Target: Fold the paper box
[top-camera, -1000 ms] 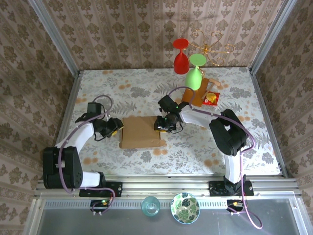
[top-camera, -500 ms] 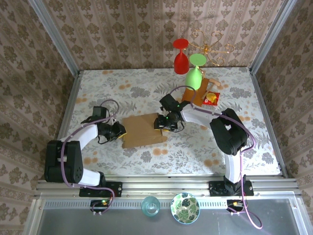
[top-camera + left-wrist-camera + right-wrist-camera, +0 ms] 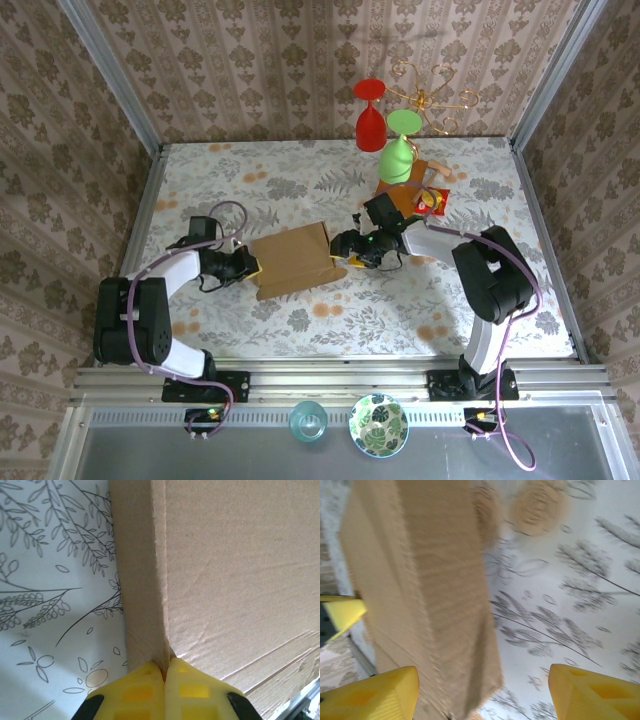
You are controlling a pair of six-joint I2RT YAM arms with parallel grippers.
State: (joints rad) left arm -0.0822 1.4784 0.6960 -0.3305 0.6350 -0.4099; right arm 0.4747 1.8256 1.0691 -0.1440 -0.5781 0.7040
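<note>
Containers first: a teal glass [image 3: 308,421] and a leaf-patterned bowl [image 3: 379,424] sit side by side on the metal ledge at the near edge, and I honestly can't tell what's in either. At the back, a green wine glass [image 3: 398,152] and a red wine glass [image 3: 369,115] are both turned bowl-down, near a small wooden stand [image 3: 408,197]. The paper box [image 3: 295,260] is plain brown cardboard, unmarked, lying skewed in the middle of the floral worktop [image 3: 480,180] between the two arms. Up close there's a narrow flap creased along its left edge, plus some wrinkles near that corner. The left claw [image 3: 164,669] has its yellow tips pinched tight on the cardboard right at that crease. The right claw [image 3: 348,252] sits at the box's right end with its fingers spread wide, gripping nothing.
</note>
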